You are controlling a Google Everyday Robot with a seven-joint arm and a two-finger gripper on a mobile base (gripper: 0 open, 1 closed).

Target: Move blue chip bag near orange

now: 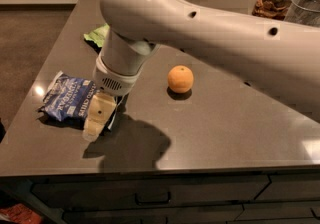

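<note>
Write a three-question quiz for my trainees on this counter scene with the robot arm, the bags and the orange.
1. True or false: the orange sits apart from the blue chip bag, to its right in view.
2. The gripper is: A at the blue chip bag's right end; B over the orange; C midway between them.
3. What colour is the second bag, partly hidden behind the arm?
Key: 1 true; 2 A; 3 light green.

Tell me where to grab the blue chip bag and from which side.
I'd grip the blue chip bag at the end nearer the orange, coming down from above: it lies flat on the counter, and the gripper hangs right over that end.
</note>
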